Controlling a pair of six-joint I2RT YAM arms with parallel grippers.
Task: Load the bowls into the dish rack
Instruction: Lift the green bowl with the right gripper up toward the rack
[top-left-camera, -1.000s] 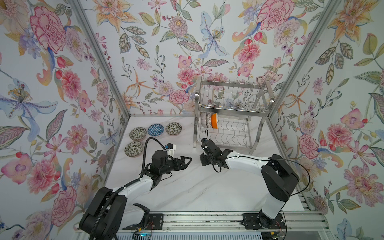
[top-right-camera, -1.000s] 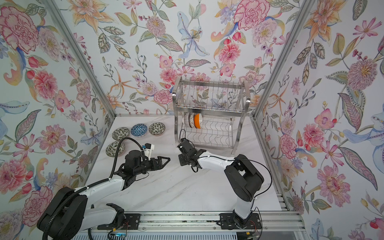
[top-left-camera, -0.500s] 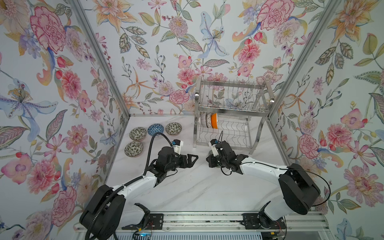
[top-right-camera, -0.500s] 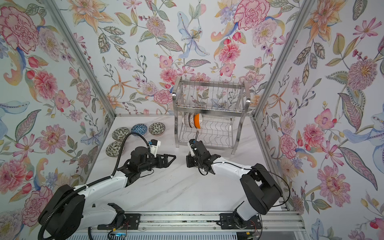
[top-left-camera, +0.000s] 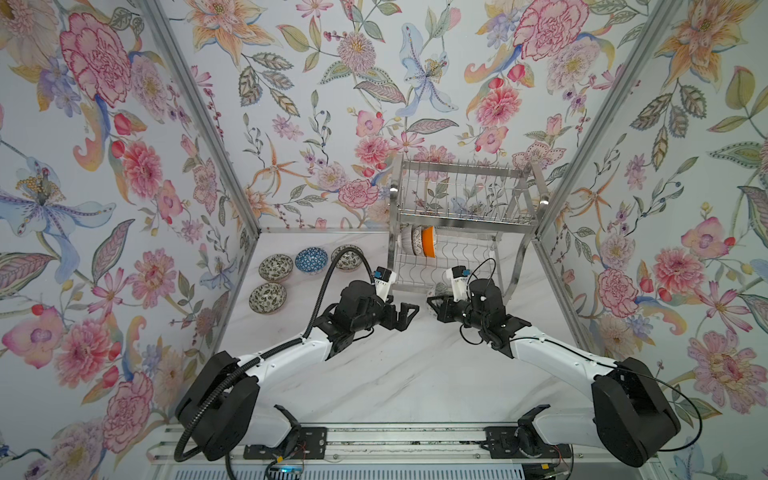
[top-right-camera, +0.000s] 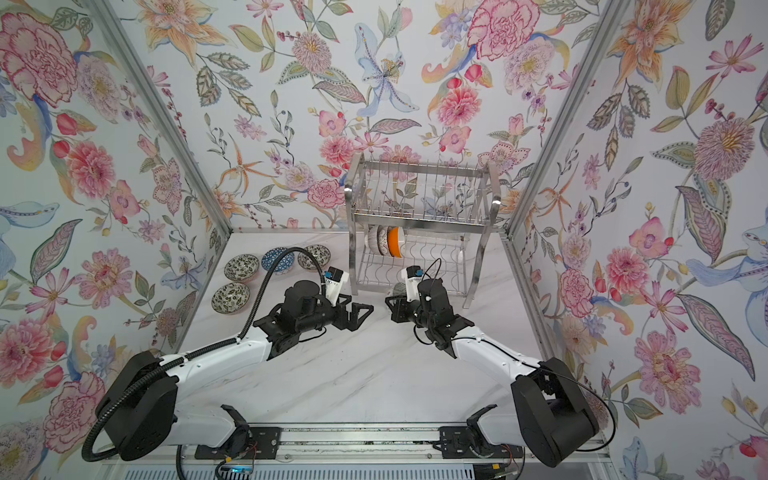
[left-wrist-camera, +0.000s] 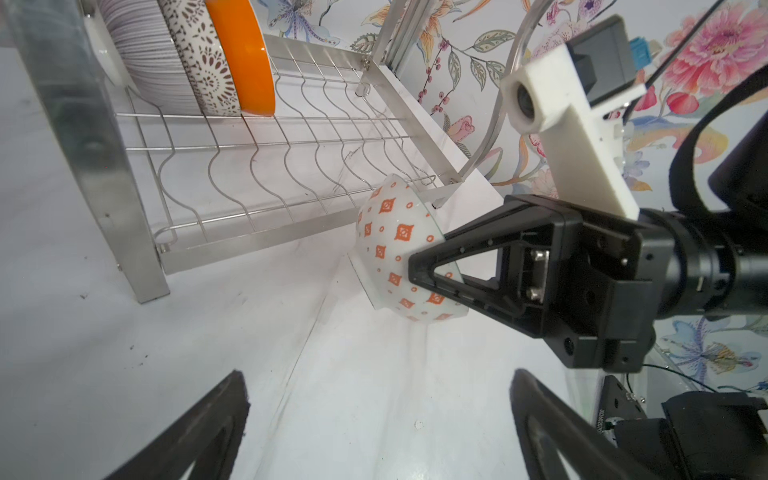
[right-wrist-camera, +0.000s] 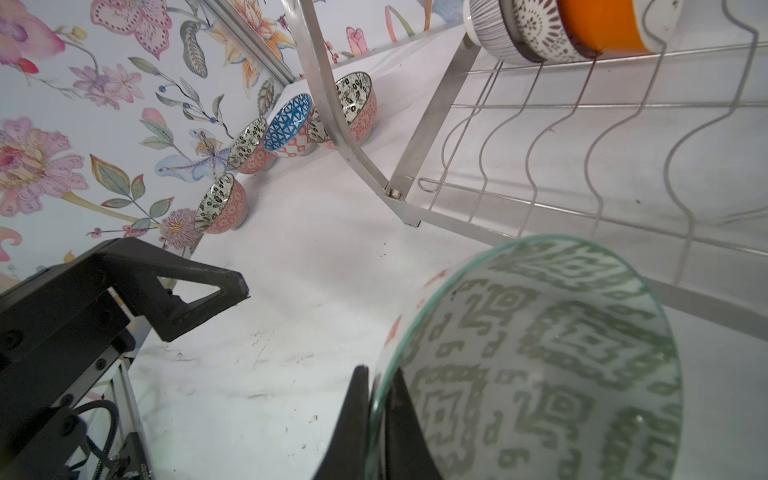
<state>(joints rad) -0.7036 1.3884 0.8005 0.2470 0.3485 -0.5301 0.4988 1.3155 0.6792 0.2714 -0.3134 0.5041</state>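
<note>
Starting at the far left, four bowls sit upright on the table (top-left-camera: 374, 374): a front black-white bowl (top-left-camera: 267, 297), and behind it a row of a rear black-white bowl (top-left-camera: 275, 267), a blue bowl (top-left-camera: 311, 259) and a third black-white bowl (top-left-camera: 343, 259) partly behind my left arm's cable hose (top-left-camera: 324, 286). The outsides are pinkish.

My left fingers (top-left-camera: 411, 308) are spread wide with nothing in them. They hang over the table near the front-left leg of the dish rack (top-left-camera: 461, 220), pointing at my right fingers (left-wrist-camera: 417, 268).

The right fingers are pressed together on the rim of the green-patterned bowl (right-wrist-camera: 540, 353). It has a white outside with orange diamonds and is tipped on edge just in front of the rack's lower tier. I can't tell if it touches the table.

At the left end of the lower tier, three bowls stand on edge, packed together: a striped bowl (top-left-camera: 404, 240), a brown-patterned bowl (top-left-camera: 416, 241) and an orange bowl (top-left-camera: 429, 242).
</note>
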